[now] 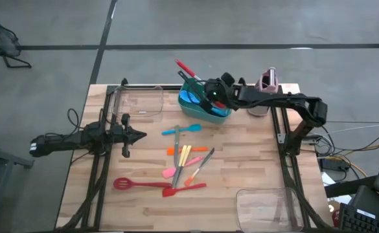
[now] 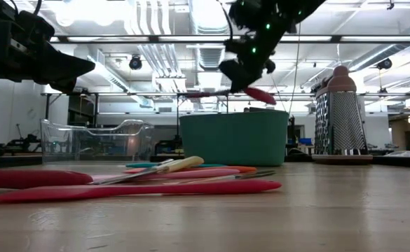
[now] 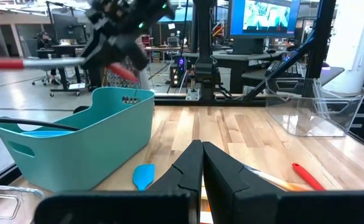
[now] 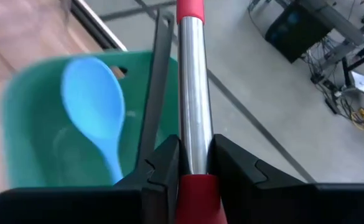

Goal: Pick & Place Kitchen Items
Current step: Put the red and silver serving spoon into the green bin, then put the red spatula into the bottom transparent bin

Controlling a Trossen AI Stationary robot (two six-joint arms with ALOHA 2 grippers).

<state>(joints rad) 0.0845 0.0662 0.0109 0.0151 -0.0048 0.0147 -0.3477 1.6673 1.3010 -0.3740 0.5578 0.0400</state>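
My right gripper (image 1: pixel 215 96) hangs over the teal bin (image 1: pixel 205 107) at the table's far middle, shut on a red-ended utensil with a metal shaft (image 4: pixel 193 93). A blue spoon (image 4: pixel 94 99) lies in the bin. My left gripper (image 1: pixel 137 134) waits shut and empty at the table's left. Several utensils lie flat mid-table: a teal spatula (image 1: pixel 181 130), yellow-handled cutlery (image 1: pixel 184 155), a pink spatula (image 1: pixel 173 172), a red slotted spoon (image 1: pixel 128 184) and a red spatula (image 1: pixel 184 189). My right gripper pinches the utensil's metal shaft (image 4: pixel 194 158) between its two fingers, close to the red head (image 2: pixel 261 94). The shaft runs on past the fingertips toward the far left, to its red grip end (image 1: pixel 183 66). The utensil is lifted clear above the bin, roughly level.
A clear tub (image 1: pixel 137 100) stands at the far left and another (image 1: pixel 267 206) at the near right. The pink-grey grater (image 1: pixel 267 81) stands upright just right of the bin, beside my right arm. Bare wood lies along the near left.
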